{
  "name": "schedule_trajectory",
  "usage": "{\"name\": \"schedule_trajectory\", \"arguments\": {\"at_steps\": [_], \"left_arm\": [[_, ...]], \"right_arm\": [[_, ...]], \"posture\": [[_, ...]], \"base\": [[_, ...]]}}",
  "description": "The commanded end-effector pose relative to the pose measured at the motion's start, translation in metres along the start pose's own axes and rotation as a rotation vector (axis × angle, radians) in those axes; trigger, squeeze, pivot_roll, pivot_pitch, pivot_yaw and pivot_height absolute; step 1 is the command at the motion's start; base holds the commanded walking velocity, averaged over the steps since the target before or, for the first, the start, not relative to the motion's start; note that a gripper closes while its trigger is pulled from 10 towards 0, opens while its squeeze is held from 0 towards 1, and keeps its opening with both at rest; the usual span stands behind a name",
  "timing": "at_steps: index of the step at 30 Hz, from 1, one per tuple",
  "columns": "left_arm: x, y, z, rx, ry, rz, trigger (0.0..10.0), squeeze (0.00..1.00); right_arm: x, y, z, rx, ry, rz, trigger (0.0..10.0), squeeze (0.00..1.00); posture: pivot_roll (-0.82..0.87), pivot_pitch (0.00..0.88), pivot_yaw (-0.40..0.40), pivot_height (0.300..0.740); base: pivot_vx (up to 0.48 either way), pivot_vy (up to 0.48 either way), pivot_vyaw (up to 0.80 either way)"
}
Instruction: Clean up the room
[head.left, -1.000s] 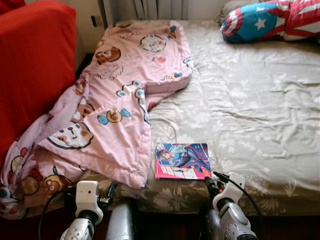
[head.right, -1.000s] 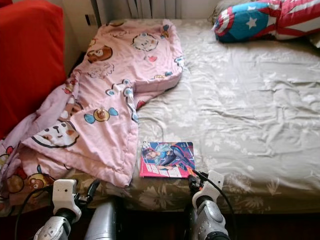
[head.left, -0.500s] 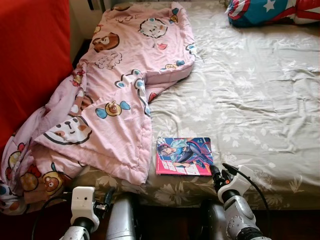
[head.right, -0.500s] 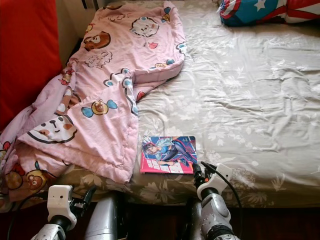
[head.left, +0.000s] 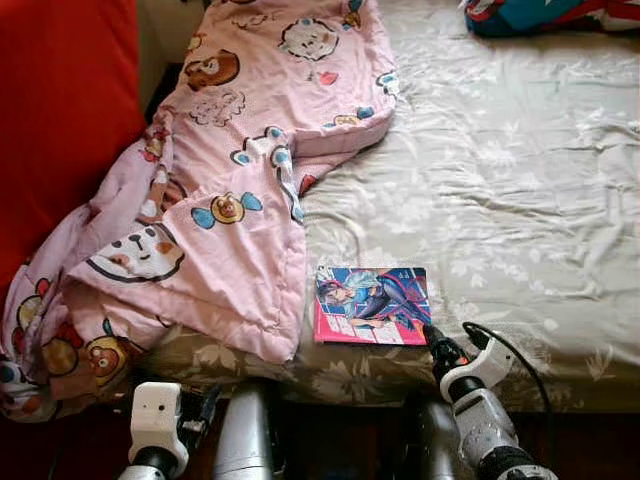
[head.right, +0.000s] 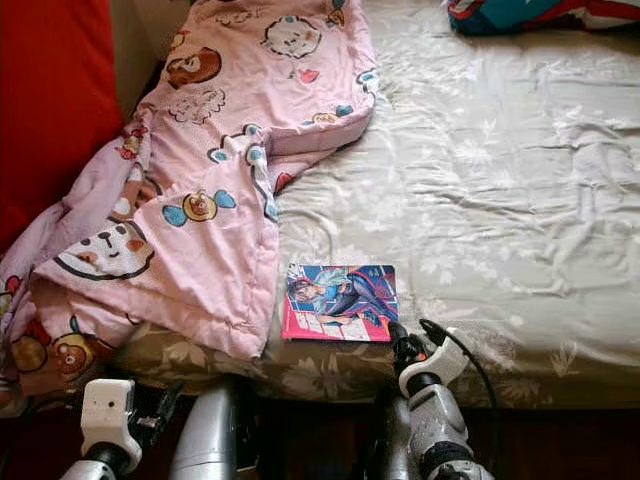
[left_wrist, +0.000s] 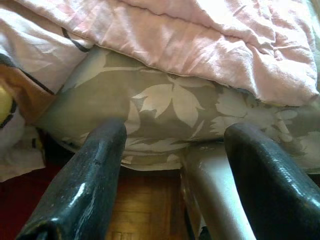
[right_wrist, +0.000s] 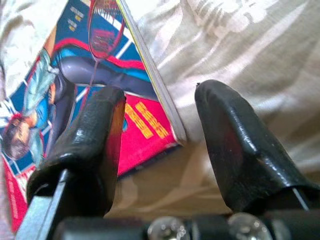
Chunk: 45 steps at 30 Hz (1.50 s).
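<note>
- Grey floral sheets cover the bed (head.left: 520, 190), which spans the head views; a red armchair (head.left: 50, 120) stands at its left side and a star-printed pillow (head.left: 520, 15) lies at the far end.
- Pink cartoon-print quilt (head.left: 240, 170) lies rumpled along the left of the bed and spills over the near edge, so it looks thrown aside rather than spread.
- Lying flat just beside the quilt's corner, close to the near edge of the mattress, is a colourful comic book (head.left: 372, 305); that spot puts it within easy reach, and it seems the likely thing to tidy away.
- Right gripper (right_wrist: 160, 130) sits at the book's near right corner, fingers spread wide and empty; the corner lies between them, and contact is hard to judge.
- Left gripper (left_wrist: 175, 165) hangs low in front of the bed's side, parted and holding nothing.
</note>
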<state>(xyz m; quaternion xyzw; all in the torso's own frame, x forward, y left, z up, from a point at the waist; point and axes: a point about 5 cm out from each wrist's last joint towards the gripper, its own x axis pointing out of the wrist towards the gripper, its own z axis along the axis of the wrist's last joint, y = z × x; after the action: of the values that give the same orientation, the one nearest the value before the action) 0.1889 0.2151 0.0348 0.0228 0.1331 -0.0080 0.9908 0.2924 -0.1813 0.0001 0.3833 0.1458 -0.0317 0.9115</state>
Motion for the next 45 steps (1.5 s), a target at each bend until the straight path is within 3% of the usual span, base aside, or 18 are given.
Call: {"name": "schedule_trajectory", "arguments": {"at_steps": [1,8,24,31,33,40,45], "left_arm": [[-0.006,0.002,-0.004,0.026,0.033,0.002,10.0,0.00],[-0.010,0.000,-0.002,0.030,0.038,-0.006,10.0,0.00],[-0.026,-0.003,-0.003,0.050,0.064,-0.020,10.0,0.00],[-0.029,-0.004,-0.001,0.054,0.066,-0.014,10.0,0.00],[-0.031,-0.004,-0.001,0.058,0.066,-0.007,10.0,0.00],[-0.035,-0.004,0.000,0.074,0.066,-0.013,10.0,0.00],[-0.034,-0.003,0.001,0.078,0.063,-0.009,10.0,0.00]], "right_arm": [[-0.004,-0.007,-0.003,0.037,0.015,-0.019,10.0,0.00],[-0.002,-0.007,0.004,0.094,0.017,0.017,10.0,0.00],[-0.009,-0.012,-0.015,0.200,0.117,-0.007,10.0,0.00],[-0.004,-0.004,-0.011,0.241,0.108,0.037,10.0,0.00],[-0.002,0.003,-0.013,0.289,0.112,0.086,10.0,0.00],[0.000,0.017,-0.022,0.276,0.158,0.175,10.0,0.00],[0.002,0.019,-0.022,0.313,0.151,0.165,10.0,0.00]], "posture": [[0.25,0.262,0.043,0.582],[0.25,0.273,0.042,0.582],[0.27,0.298,0.041,0.582],[0.27,0.309,0.037,0.582],[0.27,0.311,0.040,0.582],[0.28,0.321,0.037,0.582],[0.28,0.324,0.038,0.582]], "base": [[0.000,0.000,0.00],[0.000,0.000,0.00],[0.000,0.000,0.00],[0.000,0.000,0.00],[0.000,0.000,0.00],[0.000,0.000,0.00],[0.000,0.000,0.00]]}}
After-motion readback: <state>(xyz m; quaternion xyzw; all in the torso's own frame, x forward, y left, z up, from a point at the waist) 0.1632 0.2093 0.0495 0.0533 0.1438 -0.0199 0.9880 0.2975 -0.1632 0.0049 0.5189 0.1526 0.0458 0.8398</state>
